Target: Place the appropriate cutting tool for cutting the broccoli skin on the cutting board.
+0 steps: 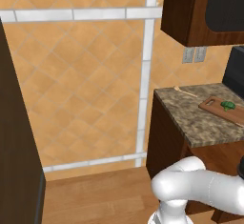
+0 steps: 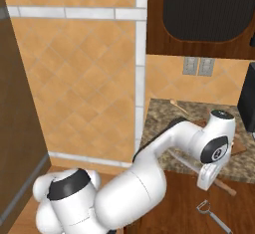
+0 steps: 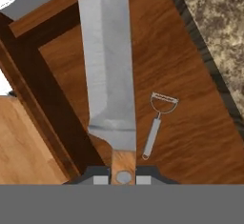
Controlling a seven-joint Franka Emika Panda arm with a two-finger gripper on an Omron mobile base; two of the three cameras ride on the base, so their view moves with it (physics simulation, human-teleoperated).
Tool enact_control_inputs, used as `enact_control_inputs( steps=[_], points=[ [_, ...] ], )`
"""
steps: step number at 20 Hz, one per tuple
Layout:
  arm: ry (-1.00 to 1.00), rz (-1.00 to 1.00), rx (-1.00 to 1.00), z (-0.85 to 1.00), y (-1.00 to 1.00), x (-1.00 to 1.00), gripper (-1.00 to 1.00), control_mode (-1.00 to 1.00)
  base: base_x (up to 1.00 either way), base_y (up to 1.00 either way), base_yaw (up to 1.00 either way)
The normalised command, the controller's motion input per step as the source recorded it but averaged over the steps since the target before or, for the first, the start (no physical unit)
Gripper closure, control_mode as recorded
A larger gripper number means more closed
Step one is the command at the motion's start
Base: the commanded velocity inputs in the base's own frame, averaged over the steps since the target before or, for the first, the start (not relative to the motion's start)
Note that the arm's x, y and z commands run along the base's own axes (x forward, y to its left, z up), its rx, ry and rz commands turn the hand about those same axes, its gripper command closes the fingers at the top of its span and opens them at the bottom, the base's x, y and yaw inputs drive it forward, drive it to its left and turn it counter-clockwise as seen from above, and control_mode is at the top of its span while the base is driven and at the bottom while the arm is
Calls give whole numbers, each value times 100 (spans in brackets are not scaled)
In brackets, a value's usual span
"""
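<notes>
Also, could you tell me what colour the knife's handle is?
The knife handle is light brown wood with a grey rivet, clearest in the hand view.

White arm (image 2: 149,163) rises from lower left, reaches right over countertop (image 2: 164,123) front edge. Hand (image 2: 209,175) points down, knife (image 2: 191,164) in grasp, wooden handle end (image 2: 226,188) protruding right. Peeler (image 2: 213,215) lies on wooden surface (image 2: 184,208) below, near bottom-right corner. Wooden utensil (image 2: 178,106) near countertop back edge.
</notes>
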Motion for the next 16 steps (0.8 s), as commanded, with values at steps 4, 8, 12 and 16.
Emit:
enact_control_inputs(
  steps=[4, 8, 12, 16],
  points=[
    [0, 0, 3, 4, -15, 95, 100, -100, 0, 0, 0],
    [-14, 0, 0, -13, 0, 78, 100, -100, 0, 0, 0],
    [-34, 0, -2, -17, 0, 49, 100, -100, 0, 0, 0],
    [-27, 0, 0, -17, -7, 63, 100, -100, 0, 0, 0]
  ],
)
